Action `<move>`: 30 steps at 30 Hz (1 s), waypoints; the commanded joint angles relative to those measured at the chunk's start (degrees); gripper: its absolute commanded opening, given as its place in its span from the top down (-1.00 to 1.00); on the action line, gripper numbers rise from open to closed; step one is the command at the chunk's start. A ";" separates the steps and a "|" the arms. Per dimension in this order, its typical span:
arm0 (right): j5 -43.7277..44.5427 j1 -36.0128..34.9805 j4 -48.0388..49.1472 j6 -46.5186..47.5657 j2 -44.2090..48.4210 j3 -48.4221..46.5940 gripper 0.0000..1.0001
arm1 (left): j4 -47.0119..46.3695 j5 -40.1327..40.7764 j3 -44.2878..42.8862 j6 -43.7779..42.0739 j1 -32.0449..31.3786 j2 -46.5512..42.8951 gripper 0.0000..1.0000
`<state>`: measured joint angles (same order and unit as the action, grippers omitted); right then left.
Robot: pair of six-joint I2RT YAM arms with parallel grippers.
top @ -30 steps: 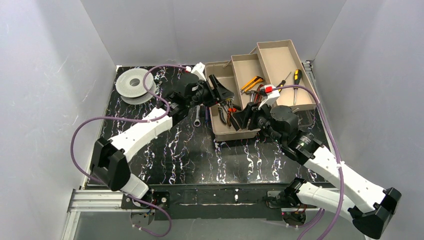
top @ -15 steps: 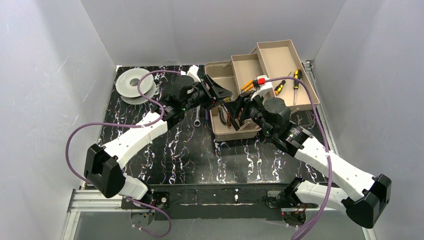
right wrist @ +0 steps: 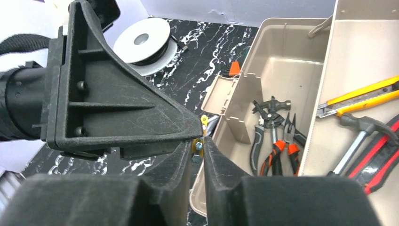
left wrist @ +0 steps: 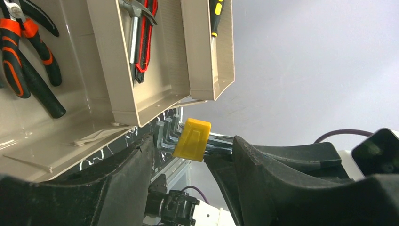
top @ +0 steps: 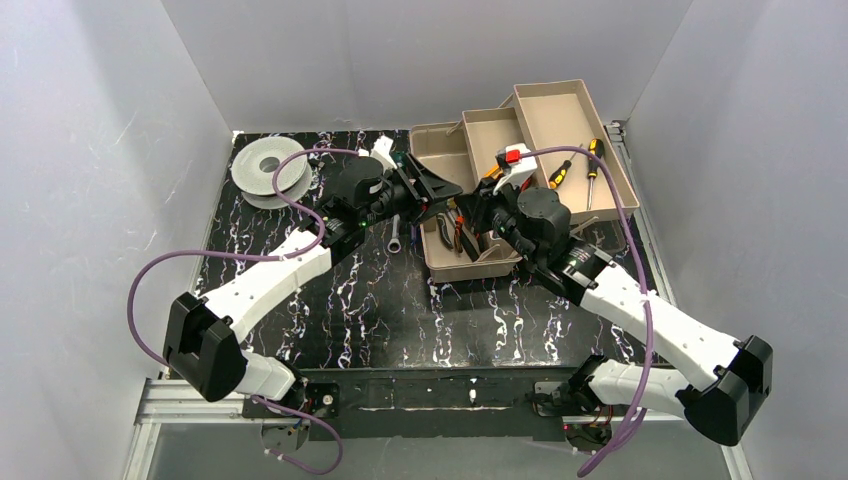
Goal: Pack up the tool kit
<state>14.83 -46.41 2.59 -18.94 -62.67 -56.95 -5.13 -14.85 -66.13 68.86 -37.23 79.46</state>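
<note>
At the near edge of the bench (top: 330, 300), both arms reach forward to one meeting point at the left edge of the toolbox (top: 470, 268).

Right pincer (right wrist: 197, 148): within the last second it has advanced to the left pincer (left wrist: 193, 147). Its jaws have drawn in from spread to a narrow gap. A sliver of yellow and metal shows in that gap, so it appears to pinch the hex key set (left wrist: 192, 137).

Left pincer: unchanged, clamped across the same set, which hangs in the air.

Judgement: a hand-over is in progress, and the set is not yet packed.

Beyond, pliers (right wrist: 275, 150) lie in the deep compartment. A knife (right wrist: 357, 96), a hammer (right wrist: 362, 129) and screwdrivers (top: 592, 155) occupy the raised trays (top: 565, 100). The wrench (top: 397, 238) remains on the bench, just beside the box.
</note>
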 commanded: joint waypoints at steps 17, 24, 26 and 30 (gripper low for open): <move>15.99 0.84 -2.11 4.73 6.34 -2.76 0.97 | 10.64 7.35 -0.27 -8.85 0.68 -9.00 -0.96; 19.15 13.36 -13.83 6.99 1.58 -16.01 0.97 | 17.24 15.93 1.35 -19.22 0.89 -13.92 -0.97; 14.84 19.48 -17.66 3.41 -1.76 -19.82 0.97 | 17.46 16.82 1.90 -20.86 0.91 -14.08 -0.96; 6.06 29.16 -17.77 -1.36 -7.25 -23.85 0.97 | 18.81 17.06 1.33 -23.65 0.89 -12.65 -0.97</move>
<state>28.38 -24.12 -12.19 -15.35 -65.82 -76.38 10.04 -0.71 -65.25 50.74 -36.49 66.13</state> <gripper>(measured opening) 0.054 0.981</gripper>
